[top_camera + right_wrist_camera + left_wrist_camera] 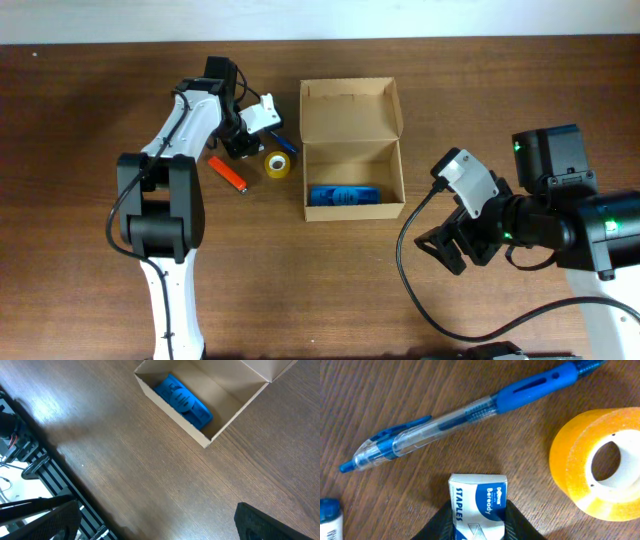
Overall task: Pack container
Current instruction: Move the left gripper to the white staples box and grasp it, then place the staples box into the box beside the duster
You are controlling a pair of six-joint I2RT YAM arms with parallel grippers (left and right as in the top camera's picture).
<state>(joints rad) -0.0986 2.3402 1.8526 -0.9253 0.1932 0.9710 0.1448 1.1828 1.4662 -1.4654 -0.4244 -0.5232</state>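
Observation:
The container [352, 112] is a tan cardboard box, open, its flap lid folded back; it also shows in the right wrist view [227, 397]. A blue item [344, 196] lies inside along its front wall and shows in the right wrist view [182, 401]. My left gripper [241, 147] is left of the box, low at the table. In the left wrist view its jaws [478, 519] are shut on a small white and blue staples box [478, 494]. My right gripper [455, 246] is open and empty, front right of the box, its fingers wide apart [160, 525].
A blue pen [465, 414] and a yellow tape roll [597, 462] lie just beyond the staples box; the roll [277, 164] sits between gripper and container. An orange item [228, 174] lies left of it. A white and blue object [329, 519] is at the left edge.

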